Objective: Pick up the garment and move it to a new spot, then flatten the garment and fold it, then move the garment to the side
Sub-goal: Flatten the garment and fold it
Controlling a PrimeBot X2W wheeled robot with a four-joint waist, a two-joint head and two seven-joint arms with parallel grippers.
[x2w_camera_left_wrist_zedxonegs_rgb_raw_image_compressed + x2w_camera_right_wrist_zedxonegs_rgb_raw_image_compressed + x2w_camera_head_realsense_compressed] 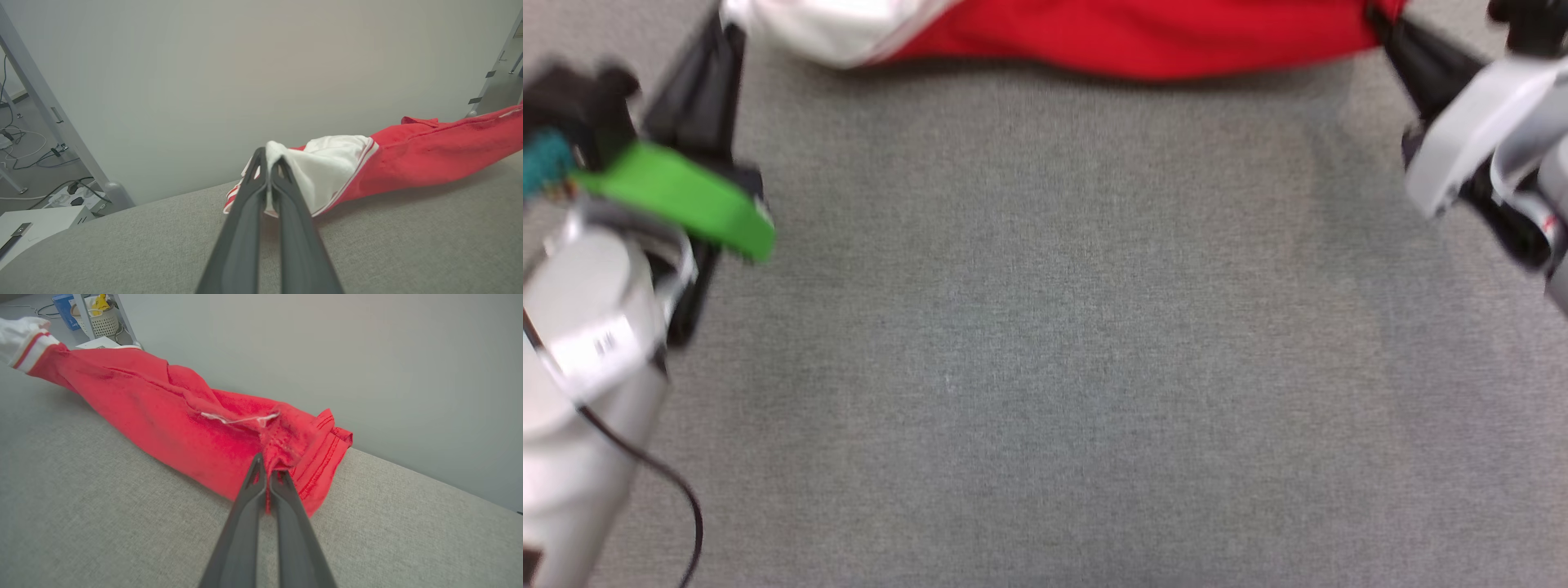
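Observation:
The garment (1143,37), a red jersey with a white sleeve, hangs stretched along the top edge of the head view, above the grey cloth-covered table (1045,343). My left gripper (269,157) is shut on the white sleeve end of the garment (327,171), which has red-and-white striped trim. My right gripper (267,465) is shut on a bunched red corner of the garment (204,424). In the head view the left gripper (723,33) sits at the top left and the right gripper (1380,20) at the top right, each at one end of the cloth.
A pale wall (245,81) runs behind the table's far edge. Metal frame legs (53,118), cables and a power strip (77,196) lie on the floor to the left. A basket (100,320) stands on the floor far off.

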